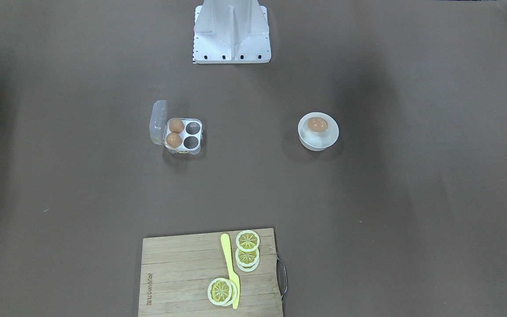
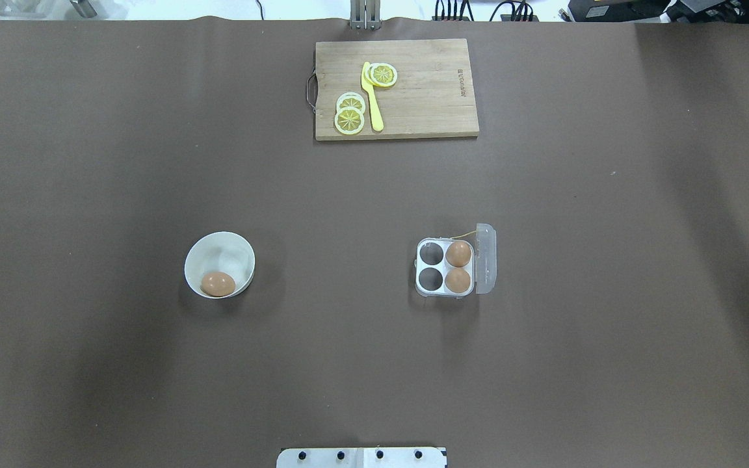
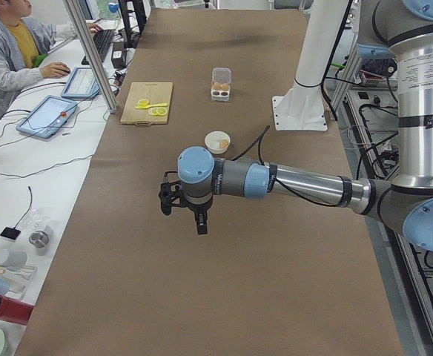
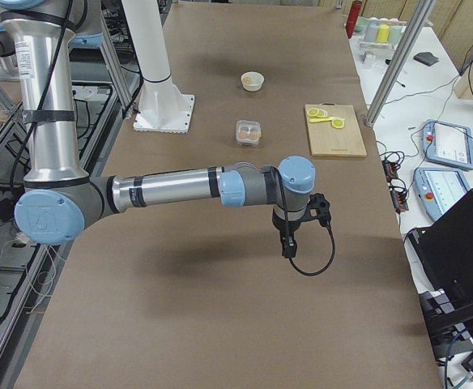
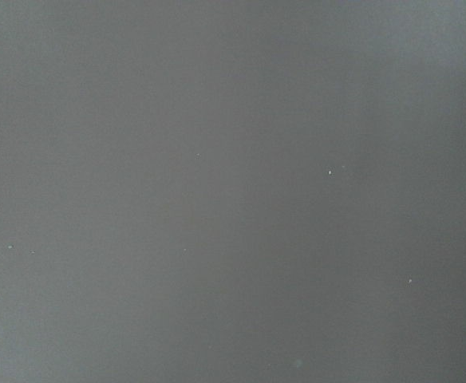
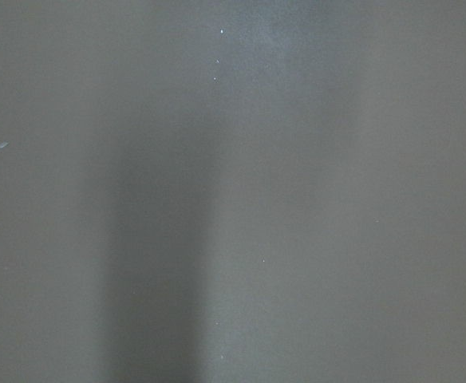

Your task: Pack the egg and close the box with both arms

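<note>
The left arm [image 3: 305, 182] and right arm [image 4: 172, 186] hang high over bare table, well apart from the box [image 2: 444, 266]. I cannot tell how the jaws of the left gripper [image 3: 201, 226] or right gripper [image 4: 288, 247] stand (too small from here). The cutting board [image 2: 426, 97] lies beyond the box. The bowl [image 2: 225, 250] sits well to its left, holding the egg [image 2: 218, 283]. The box's lid stands open, with two more eggs [image 2: 458, 253] in the cups beside it.

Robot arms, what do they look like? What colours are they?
Both the left arm and right arm are shiny silver tubes with pale blue joints. Each ends in a small black hand: left hand, right hand. A black cable loops beside the right one.
</note>
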{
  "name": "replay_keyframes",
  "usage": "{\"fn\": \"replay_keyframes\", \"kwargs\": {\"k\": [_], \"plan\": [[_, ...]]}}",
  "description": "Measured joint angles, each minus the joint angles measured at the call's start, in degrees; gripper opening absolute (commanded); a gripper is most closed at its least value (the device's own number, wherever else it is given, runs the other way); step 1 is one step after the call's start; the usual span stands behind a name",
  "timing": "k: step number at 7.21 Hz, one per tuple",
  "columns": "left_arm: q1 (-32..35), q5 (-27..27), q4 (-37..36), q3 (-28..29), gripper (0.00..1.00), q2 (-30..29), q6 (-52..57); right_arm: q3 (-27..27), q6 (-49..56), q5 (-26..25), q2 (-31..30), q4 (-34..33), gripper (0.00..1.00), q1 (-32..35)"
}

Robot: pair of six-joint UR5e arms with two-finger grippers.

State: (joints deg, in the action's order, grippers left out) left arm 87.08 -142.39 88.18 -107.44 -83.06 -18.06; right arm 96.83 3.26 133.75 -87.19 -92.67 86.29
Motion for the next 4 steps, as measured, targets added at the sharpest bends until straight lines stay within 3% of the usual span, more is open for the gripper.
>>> {"fn": "replay_keyframes", "kwargs": {"k": [4], "plan": [[-12.1,0.5,1.0,-3.6,0.93,-8.8,-28.0,1.2,0.1,0.1,0.0,0.0,1.0,-1.0]]}}
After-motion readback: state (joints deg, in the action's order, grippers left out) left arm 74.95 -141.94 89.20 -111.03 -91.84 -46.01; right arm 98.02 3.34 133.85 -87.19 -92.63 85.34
